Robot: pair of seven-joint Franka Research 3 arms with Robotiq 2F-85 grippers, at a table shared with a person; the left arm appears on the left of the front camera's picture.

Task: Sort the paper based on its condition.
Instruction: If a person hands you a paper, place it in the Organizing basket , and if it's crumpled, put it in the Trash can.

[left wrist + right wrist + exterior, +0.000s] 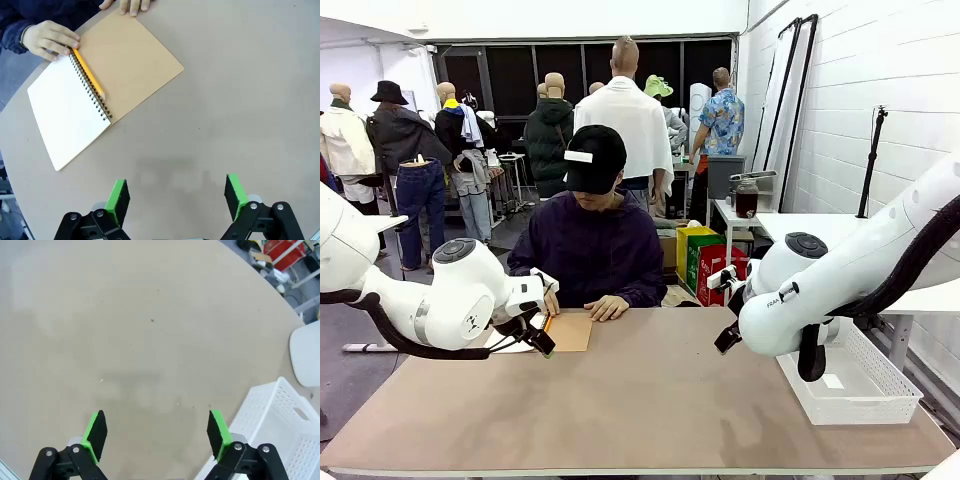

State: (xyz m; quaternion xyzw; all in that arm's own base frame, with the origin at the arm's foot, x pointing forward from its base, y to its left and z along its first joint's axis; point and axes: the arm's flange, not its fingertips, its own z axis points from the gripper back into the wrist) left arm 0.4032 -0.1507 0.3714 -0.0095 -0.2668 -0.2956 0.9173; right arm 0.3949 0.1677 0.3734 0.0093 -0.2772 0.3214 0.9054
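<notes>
A wide brown table (pixel 650 400) is stretching across the scene, and a person (pixel 588 250) in a dark jacket and black cap is sitting at its far side. Two white robot arms are reaching in from the near side. The left arm (pixel 450 300) is hanging low over the table's left part, and the right arm (pixel 840 280) is hovering above the right part.

A white mesh basket (pixel 880 395) is sitting on the table's right end, just beside the right arm.

A spiral notebook (pixel 130 60) with a brown cover is lying open in front of the person. Its white paper page (pixel 65 115) is lying flat, bound to the spiral. One hand (pixel 50 39) of the person is resting on the top of the spiral, and the other hand (pixel 127 5) is touching the cover's far edge.

The left gripper (pixel 176 192) is hovering near the notebook with its green pads spread wide, gripping nothing. The right gripper (pixel 157 427) is hanging over bare table with its pads likewise apart and empty.

A yellow pencil (pixel 87 75) is lying along the spiral.
</notes>
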